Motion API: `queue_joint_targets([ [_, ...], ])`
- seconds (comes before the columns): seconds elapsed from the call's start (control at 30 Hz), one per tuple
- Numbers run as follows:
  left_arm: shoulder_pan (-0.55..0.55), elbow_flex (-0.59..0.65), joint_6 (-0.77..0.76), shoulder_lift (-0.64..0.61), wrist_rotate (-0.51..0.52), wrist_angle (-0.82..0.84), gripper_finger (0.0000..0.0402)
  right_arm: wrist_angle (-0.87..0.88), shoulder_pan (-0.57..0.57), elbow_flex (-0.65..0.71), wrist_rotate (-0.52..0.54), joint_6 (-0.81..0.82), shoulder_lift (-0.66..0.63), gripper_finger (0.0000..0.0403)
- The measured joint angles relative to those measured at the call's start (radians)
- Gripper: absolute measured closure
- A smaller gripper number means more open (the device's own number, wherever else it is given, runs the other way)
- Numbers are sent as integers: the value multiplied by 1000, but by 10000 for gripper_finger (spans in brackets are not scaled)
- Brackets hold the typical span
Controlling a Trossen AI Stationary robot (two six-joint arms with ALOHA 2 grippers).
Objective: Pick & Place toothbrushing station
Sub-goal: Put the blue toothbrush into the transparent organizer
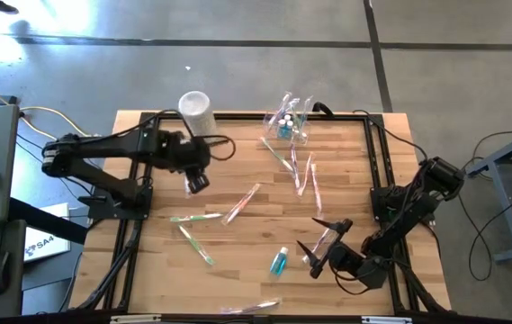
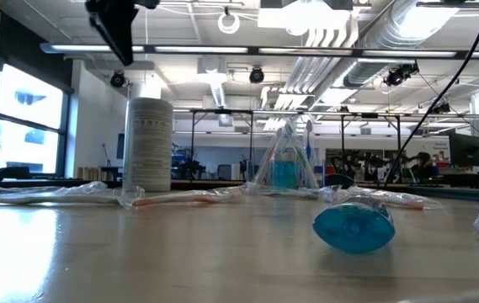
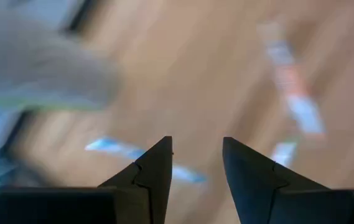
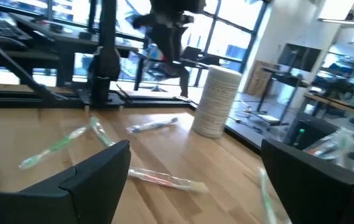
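The toothbrushing station point(image 1: 289, 123) sits at the table's far edge, right of centre — clear thin walls, hard to trace, holding what seem small bottles and brushes; contents indistinct. In the low view its outline blurs into the room behind. Wrapped toothbrushes point(image 1: 242, 203) lie scattered nearby; a whitish cylindrical container point(image 1: 196, 111) stands at the far edge, left of the station. A blue bottle point(image 1: 279, 262) lies nearer. Left gripper point(image 1: 196, 183) hovers mid-table, jaws partly apart, empty. Right gripper point(image 1: 321, 243) — near side, jaws spread wide, holding nothing.

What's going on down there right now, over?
Left gripper open, empty, above table. Right gripper open, waiting near front. Clear holder untouched at far edge. Wrapped toothbrushes scattered between.
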State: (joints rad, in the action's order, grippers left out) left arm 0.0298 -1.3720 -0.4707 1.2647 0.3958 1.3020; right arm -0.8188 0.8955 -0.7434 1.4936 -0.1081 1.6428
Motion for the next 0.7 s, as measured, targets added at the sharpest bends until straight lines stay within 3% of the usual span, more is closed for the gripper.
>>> queue_joint_targets([
  [0.1,-17,0,-62,13,106,77,266,0,-9,0,-37,0,0,50],
  [0.23,-17,36,-60,12,120,82,266,0,-19,0,-42,-30,0,50],
  [0.37,7,104,-209,14,123,86,266,0,-26,0,-42,-56,0,50],
  [0.5,64,198,-337,13,49,79,266,0,-38,0,-56,-74,0,50],
  [0.7,190,342,-319,13,1,19,266,0,-67,0,-105,-80,0,50],
])
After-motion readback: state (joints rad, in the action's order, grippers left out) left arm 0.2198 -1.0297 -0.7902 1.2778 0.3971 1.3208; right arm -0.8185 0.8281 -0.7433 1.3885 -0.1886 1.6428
